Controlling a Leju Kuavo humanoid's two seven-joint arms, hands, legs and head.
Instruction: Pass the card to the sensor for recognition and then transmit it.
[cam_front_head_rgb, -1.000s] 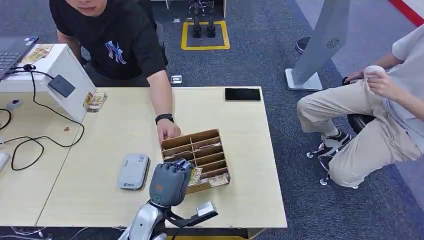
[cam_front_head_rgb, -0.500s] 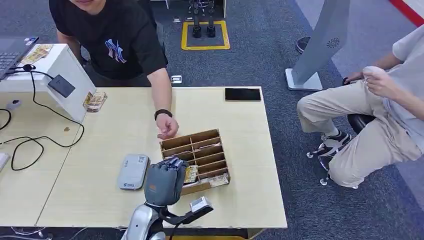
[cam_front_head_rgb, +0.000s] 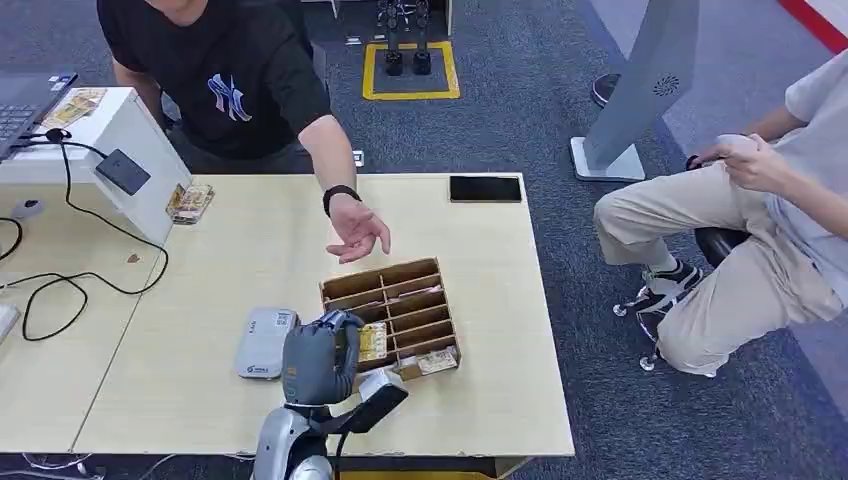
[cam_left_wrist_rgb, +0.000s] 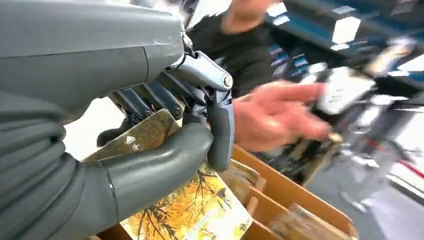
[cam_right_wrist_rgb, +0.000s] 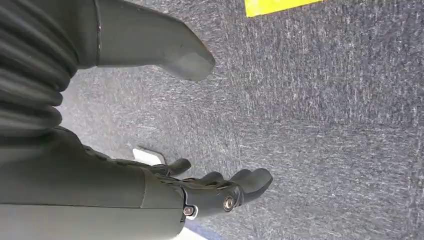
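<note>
Left hand (cam_front_head_rgb: 318, 360) is seen at the near edge of the table (cam_front_head_rgb: 200, 400), with its fingers (cam_left_wrist_rgb: 220, 125) and thick thumb pinched on a card (cam_left_wrist_rgb: 145, 137). In the left wrist view the card is gold and brown, with a small white arrow on it, and it is held just above the wooden box. On the far left of the table a white stand (cam_front_head_rgb: 120, 130) is set, and a small dark reader (cam_front_head_rgb: 123, 171) with a black cable is fixed on its slanted side. A stack of cards (cam_front_head_rgb: 190, 201) is leaned at the foot of the stand. A grey sensor (cam_front_head_rgb: 266, 342) is laid flat just to the left of the hand. To the right of the hand the wooden box (cam_front_head_rgb: 395, 315) is placed, split into many slots, and more cards are kept in some slots. A person's hand (cam_front_head_rgb: 357, 230) is held open in the air above the far side of the box. A black phone (cam_front_head_rgb: 485, 188) is laid at the far edge of the table. Another person is seated on the far right. Right hand (cam_right_wrist_rgb: 210, 187) is hung over the grey carpet, nothing is held in it, and its fingers are kept loose and apart.
</note>
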